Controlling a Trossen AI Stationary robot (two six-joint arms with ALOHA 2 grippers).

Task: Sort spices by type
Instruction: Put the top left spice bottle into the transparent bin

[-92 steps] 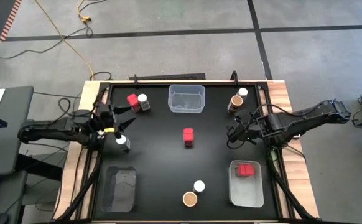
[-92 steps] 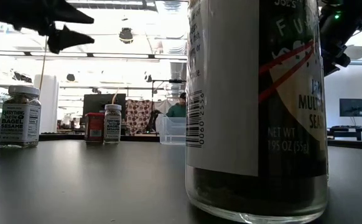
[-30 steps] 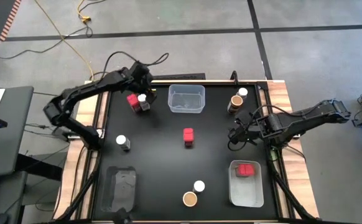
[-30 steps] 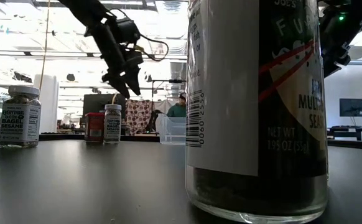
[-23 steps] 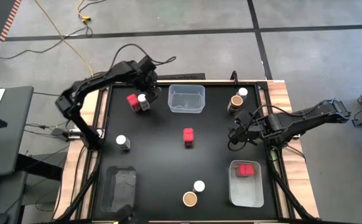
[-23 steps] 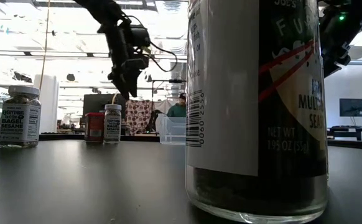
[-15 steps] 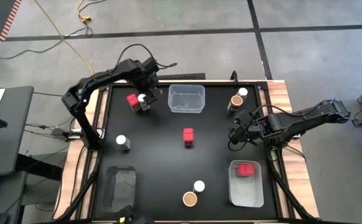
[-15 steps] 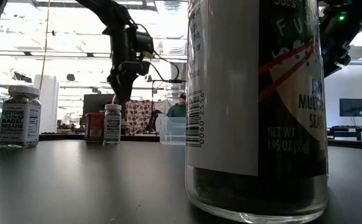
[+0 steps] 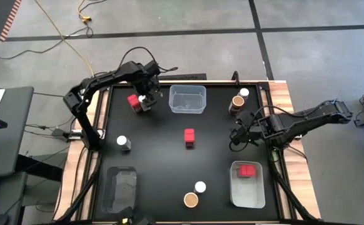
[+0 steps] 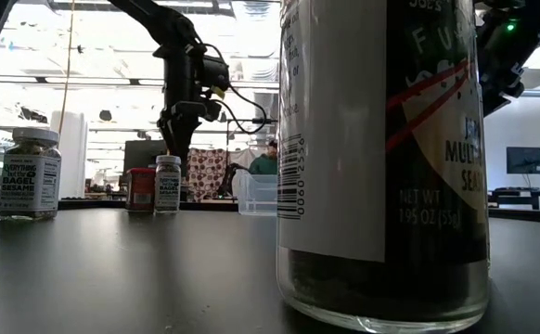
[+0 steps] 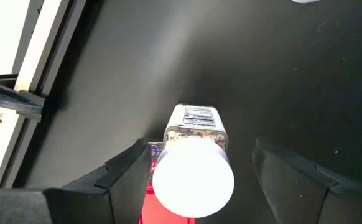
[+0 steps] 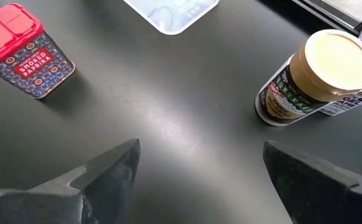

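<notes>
My left gripper (image 9: 146,95) is open at the far left of the table, pointing down just above a white-lidded spice jar (image 11: 193,177). Its fingers stand on either side of the lid without touching. A red spice box (image 9: 132,100) stands against that jar. In the low view the gripper (image 10: 171,144) hangs just over the jar (image 10: 168,184). My right gripper (image 12: 199,168) waits open at the right (image 9: 235,136), above bare table. A tan-lidded jar (image 12: 321,68) and a red box (image 12: 25,50) stand beyond it.
A clear bin (image 9: 187,99) stands far middle, another (image 9: 122,187) near left. A third (image 9: 247,187) at the near right holds red boxes (image 9: 247,170). A white-lidded jar (image 9: 123,142) stands at the left, and two more jars (image 9: 194,194) near middle. One jar (image 10: 381,158) fills the low view.
My left gripper has come a little toward the far edge, over the white-lidded jar. It has tipped from a slant to pointing nearly straight down, and it has sunk a good way toward the lid. The jars and boxes have stayed where they were.
</notes>
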